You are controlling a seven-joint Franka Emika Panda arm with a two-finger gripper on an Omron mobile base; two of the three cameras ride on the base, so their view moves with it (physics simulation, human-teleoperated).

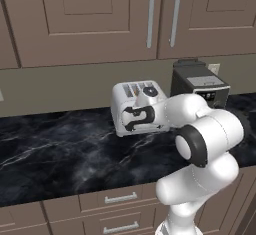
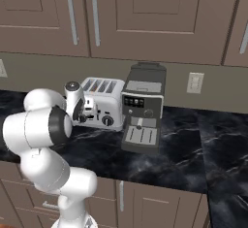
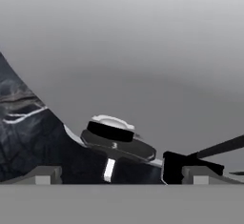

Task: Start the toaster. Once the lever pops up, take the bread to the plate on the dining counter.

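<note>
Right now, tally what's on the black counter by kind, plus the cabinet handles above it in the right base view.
Toaster: 1
Coffee machine: 1
Upper cabinet handles: 3
Total: 5

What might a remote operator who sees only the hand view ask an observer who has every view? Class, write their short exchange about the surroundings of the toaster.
Operator: What stands next to the toaster?
Observer: A taller black coffee machine stands close on the right of the toaster, seen from the right base view.
Operator: What is above them?
Observer: Brown wall cabinets with long metal handles hang over the counter.
</note>
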